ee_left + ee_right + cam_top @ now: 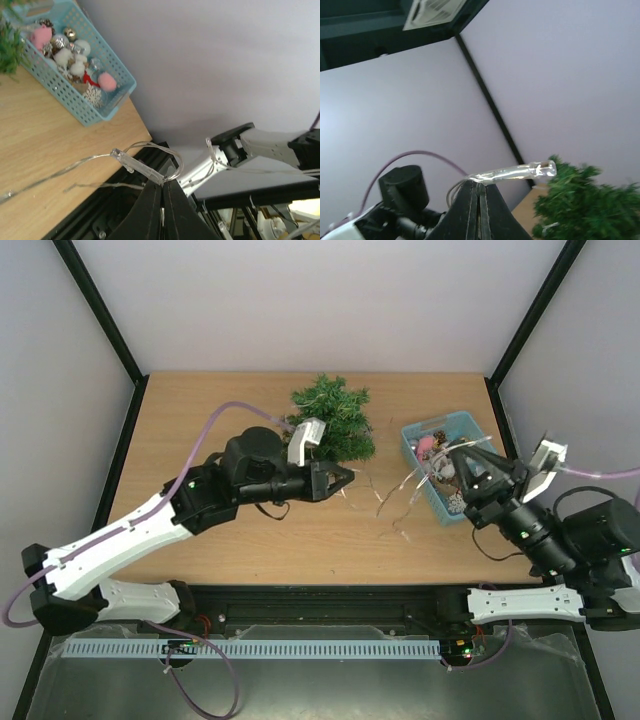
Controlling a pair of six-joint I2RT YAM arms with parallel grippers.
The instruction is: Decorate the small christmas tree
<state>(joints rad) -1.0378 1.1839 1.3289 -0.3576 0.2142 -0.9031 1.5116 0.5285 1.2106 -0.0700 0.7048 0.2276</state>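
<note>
Left end effector [162, 186] clamped on fairy-light string [141, 167]; right end effector [479, 187] clamped on same string, beside small christmas tree [335, 418].

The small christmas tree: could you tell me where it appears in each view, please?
Top external: the small christmas tree stands upper centre.
Left wrist: a green sliver of the tree at the upper left edge.
Right wrist: the tree fills the lower right corner.
Shared landmark: the clear light string.
</note>
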